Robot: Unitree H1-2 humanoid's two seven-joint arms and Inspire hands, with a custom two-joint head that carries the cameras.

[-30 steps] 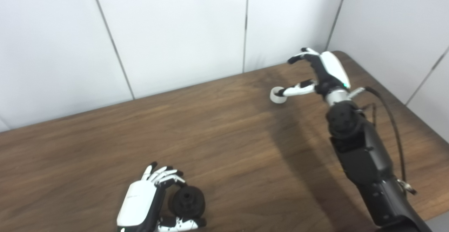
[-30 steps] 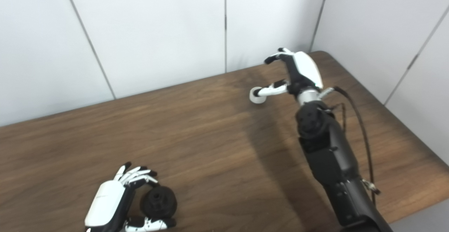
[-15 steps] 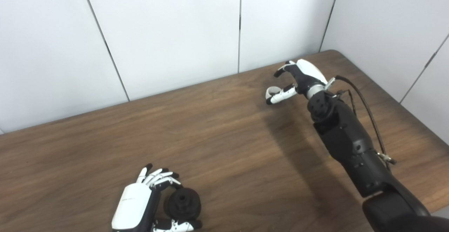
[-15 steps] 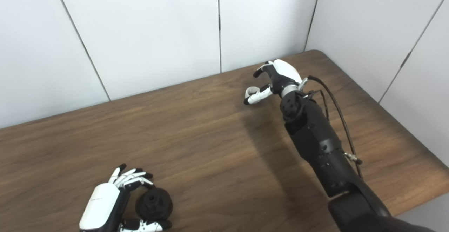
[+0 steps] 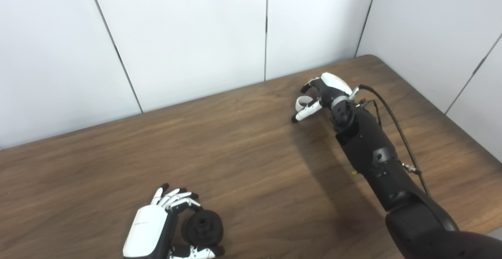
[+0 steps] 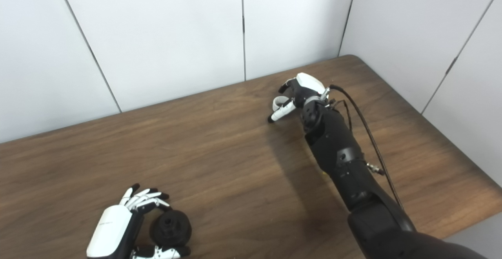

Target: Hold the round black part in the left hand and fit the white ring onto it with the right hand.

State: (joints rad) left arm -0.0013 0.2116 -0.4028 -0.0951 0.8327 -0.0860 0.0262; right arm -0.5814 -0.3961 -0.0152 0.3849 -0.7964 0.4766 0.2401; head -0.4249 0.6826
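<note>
- The left hand (image 5: 151, 229) sat low at the near edge of the wooden bench (image 5: 243, 165), its fingers (image 5: 174, 201) curled over the round black part (image 5: 204, 227) with the thumb tucked under it, so it was gripping that piece.
- The black part looked like a chunky disc with a hole in the middle, face turned toward me.
- Way over at the far right side of the bench, the right hand (image 6: 296, 94) was curled in around the white ring (image 6: 278, 103), fingers above and thumb below.
- Ring didn't look pinched yet there, right by the bench top; couldn't tell if it was touching the wood.
- The two hands were well apart, and the ring wasn't on the black part.
</note>
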